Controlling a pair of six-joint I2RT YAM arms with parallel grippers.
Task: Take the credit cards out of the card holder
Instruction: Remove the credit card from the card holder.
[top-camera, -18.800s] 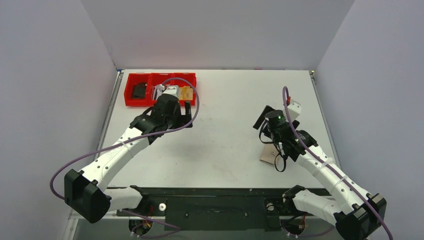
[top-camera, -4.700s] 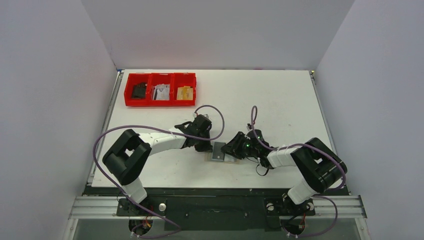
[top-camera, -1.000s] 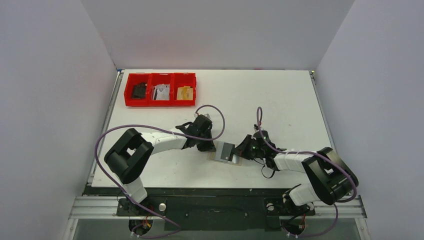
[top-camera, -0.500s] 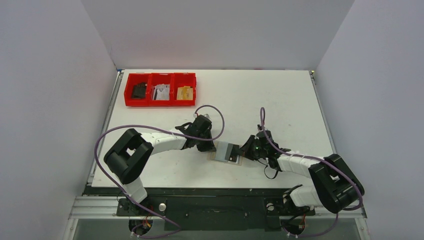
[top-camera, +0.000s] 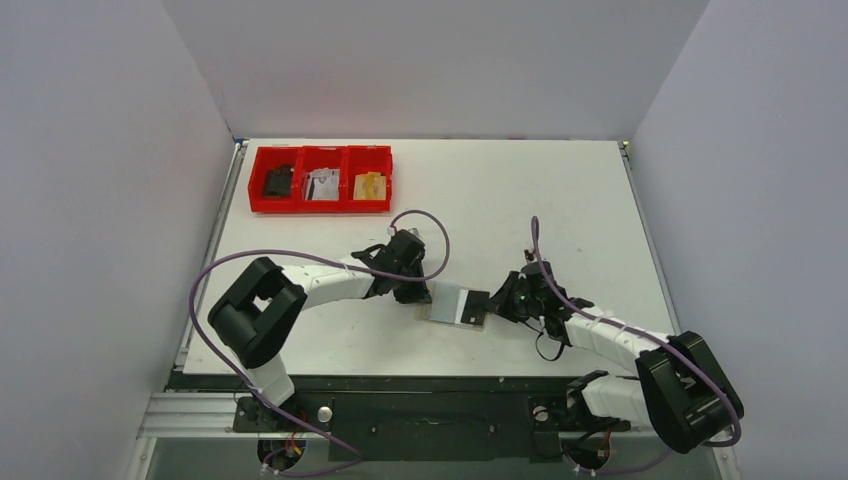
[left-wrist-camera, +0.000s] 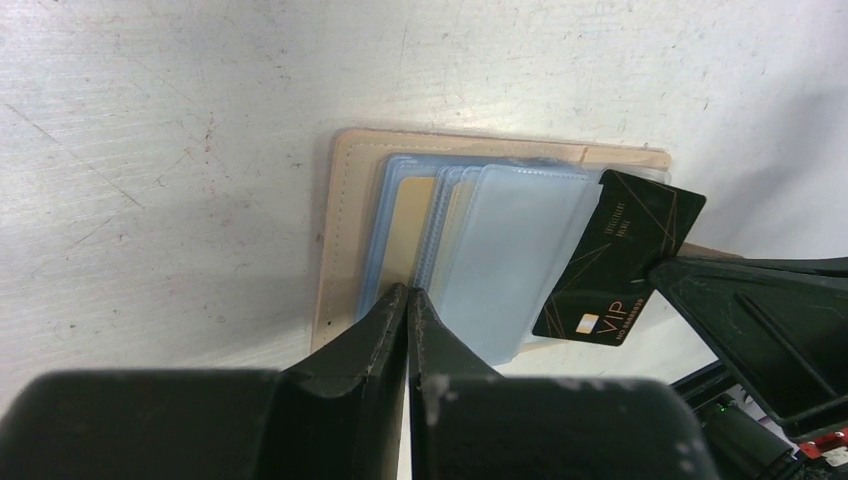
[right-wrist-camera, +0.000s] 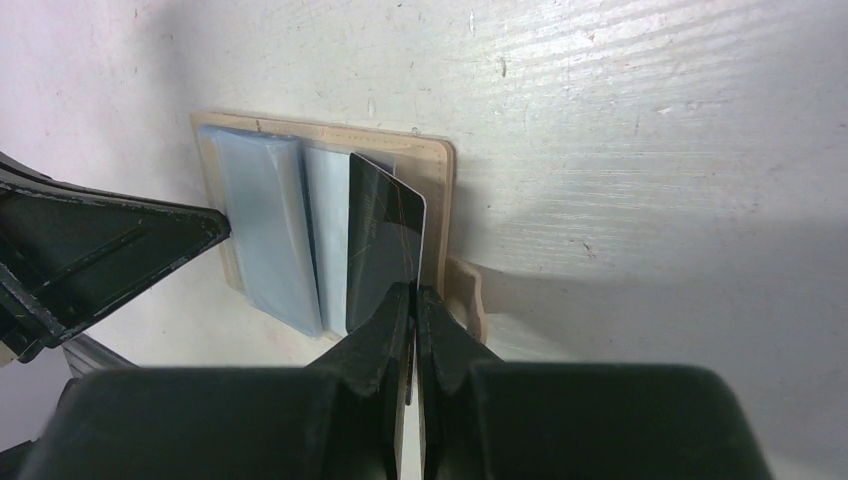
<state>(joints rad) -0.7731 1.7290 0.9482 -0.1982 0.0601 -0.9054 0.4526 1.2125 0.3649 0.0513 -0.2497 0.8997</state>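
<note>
1. Tray (top-camera: 320, 208): red, three compartments, at the far left of the table (top-camera: 560, 190), well apart from both arms.

2. Left gripper (top-camera: 420, 293): low over the table, at the left edge of the holder (top-camera: 440, 318). In the left wrist view the jaws are drawn fully together, with the gripper (left-wrist-camera: 407, 295) set on the near edge of the holder (left-wrist-camera: 340, 220). Whether the tips pinch a layer or only press on it cannot be told.

3. Holder: tan, flat on the table at front centre, between the two grippers. It touches the left gripper's tips on one side. Its other side lies just under the right gripper's tips.

4. Pale sleeves (top-camera: 452, 302): blue-grey, fanned and overlapping on the holder. They reach past its tan border at the lower edge in both wrist views (left-wrist-camera: 510, 250) (right-wrist-camera: 265, 220).

5. Dark card (top-camera: 477, 302): black, marked "VIP" in the left wrist view (left-wrist-camera: 620, 265). It is tilted and projects past the holder's right edge.

6. Right gripper (top-camera: 492, 300): at the holder's right side. In the right wrist view the jaws (right-wrist-camera: 412, 295) are clamped on the edge of the dark card (right-wrist-camera: 385, 240).
</note>
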